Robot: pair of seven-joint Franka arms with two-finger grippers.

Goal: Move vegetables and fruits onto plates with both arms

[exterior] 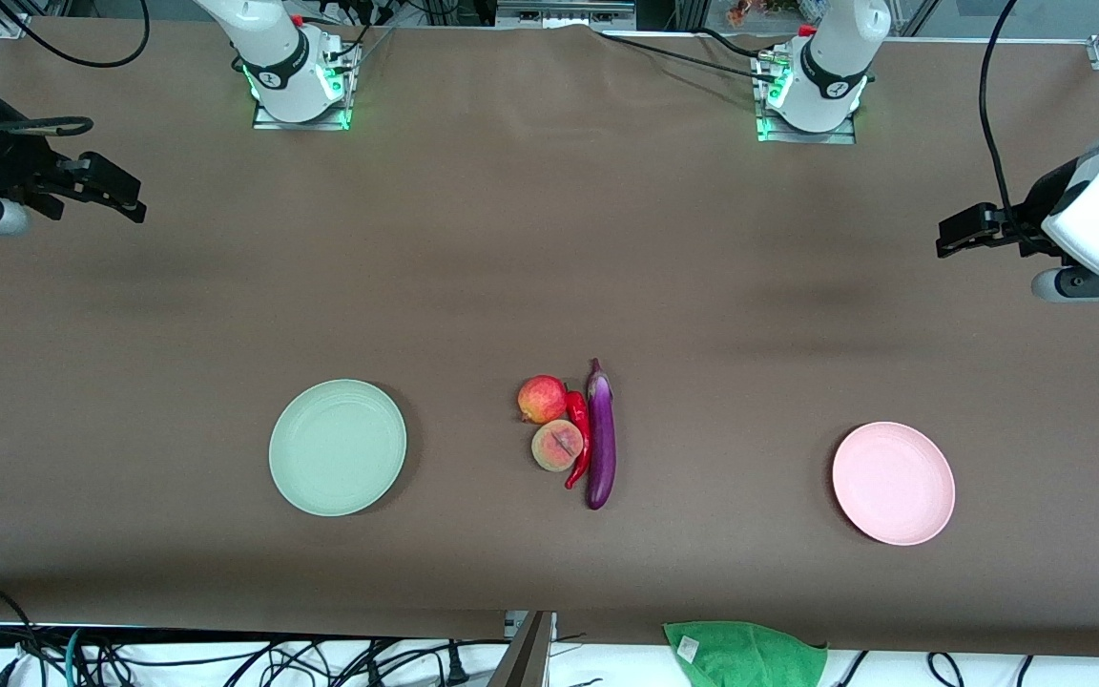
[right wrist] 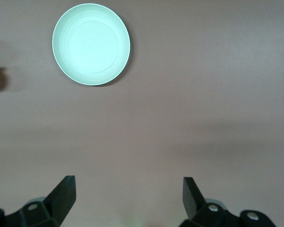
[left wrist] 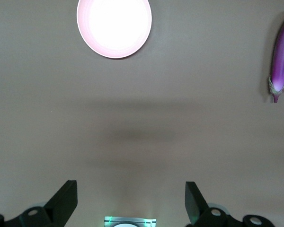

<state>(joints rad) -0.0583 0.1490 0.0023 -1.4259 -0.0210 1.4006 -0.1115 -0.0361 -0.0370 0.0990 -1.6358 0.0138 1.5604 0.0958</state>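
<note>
Across the brown worktop (exterior: 549, 239) in the front view, our pomegranate (exterior: 542, 398), peach (exterior: 557, 446), chili (exterior: 579, 439) and eggplant (exterior: 600, 441) huddle between the mint plate (exterior: 338, 447) and pink plate (exterior: 893, 483). Our right gripper (exterior: 120, 196) and left gripper (exterior: 955, 234) wait over opposite ends. Left wrist view: jaws wide, pink plate and eggplant ahead. Right wrist view: jaws wide, mint plate ahead.
</note>
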